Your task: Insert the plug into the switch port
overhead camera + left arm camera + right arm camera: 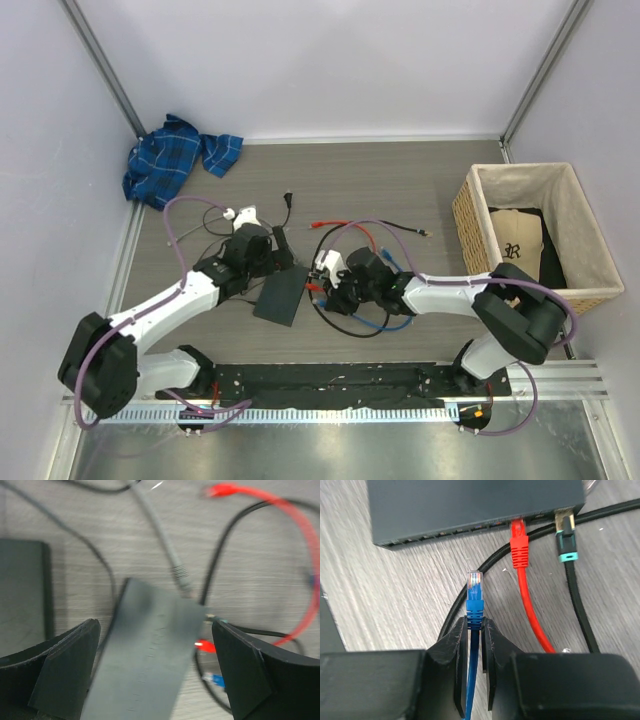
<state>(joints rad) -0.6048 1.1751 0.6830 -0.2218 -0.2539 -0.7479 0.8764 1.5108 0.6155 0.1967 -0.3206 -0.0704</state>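
1. Plug (475, 581), clear-tipped with a blue boot, sits clenched in the right pincer (475, 630), which nips the boot and the blue cable just behind it. Its tip points at the switch (470, 505) and stands a little short of the switch's near edge, in no socket yet.
2. Switch port (482, 526): sockets run along that near edge. A red cable (520, 550) and a black cable (566, 540) with a teal boot fill two. The free ones lie left of the red cable, roughly in line with the plug.
3. Handling: the plug is probably light, hard plastic with a thin latch that could snap. The cable behind it is limp and would buckle if pushed, so the hold belongs on the boot, close to the tip.
4. The switch looks thin and light on the smooth desk (395, 590), so it is likely to slide under a push.
5. The left pincer (155, 630) is spread wide, with one finger on either side of the switch. It seems to touch neither side, though that view is blurred.
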